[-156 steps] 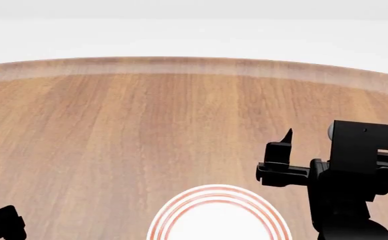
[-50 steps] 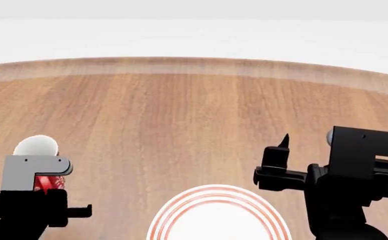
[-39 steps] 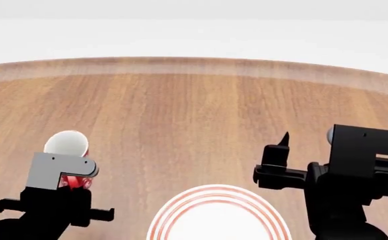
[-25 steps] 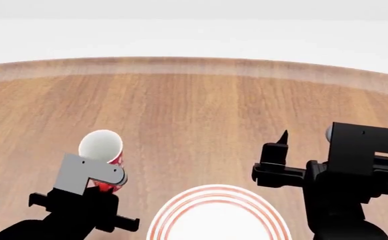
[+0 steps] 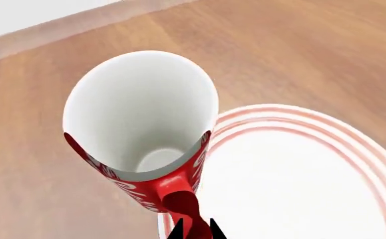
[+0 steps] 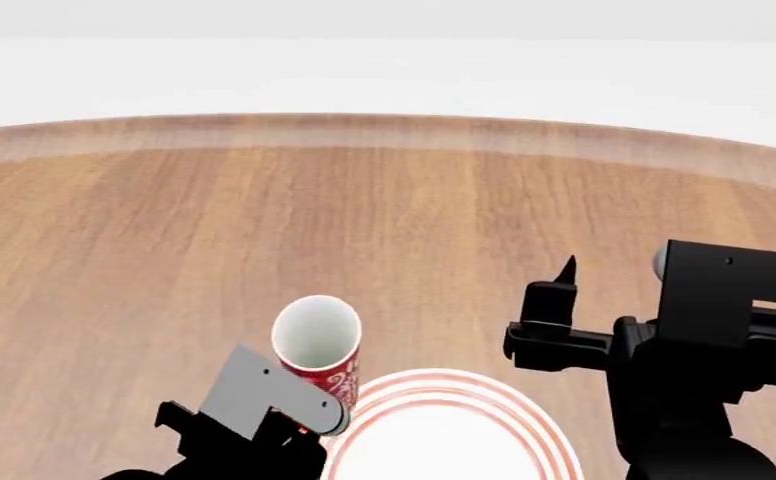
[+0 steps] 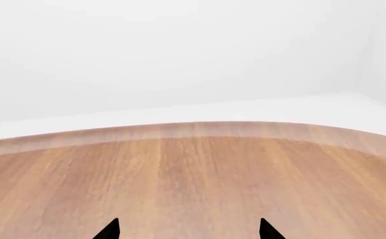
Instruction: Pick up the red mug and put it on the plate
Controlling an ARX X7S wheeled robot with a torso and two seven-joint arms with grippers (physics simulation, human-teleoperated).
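Observation:
The red mug (image 6: pixel 319 347), red with a white floral pattern and white inside, hangs in my left gripper (image 5: pixel 194 230), which is shut on its red handle (image 5: pixel 183 209). The mug sits just over the left rim of the plate (image 6: pixel 522 425), a white plate with red rings, at the bottom centre of the head view. In the left wrist view the mug (image 5: pixel 140 134) is seen from above beside the plate (image 5: pixel 299 189). My right gripper (image 7: pixel 187 230) is open and empty, held above the table to the right of the plate; one fingertip (image 6: pixel 568 270) shows in the head view.
The round wooden table (image 6: pixel 388 210) stretches back to a curved far edge (image 6: pixel 388 125) with a white floor and wall behind. My right arm's black body (image 6: pixel 708 360) stands close to the plate's right side.
My left gripper came into view with the red mug and carried it rightward, from the table's left side to the plate's left rim. The right arm has barely moved.

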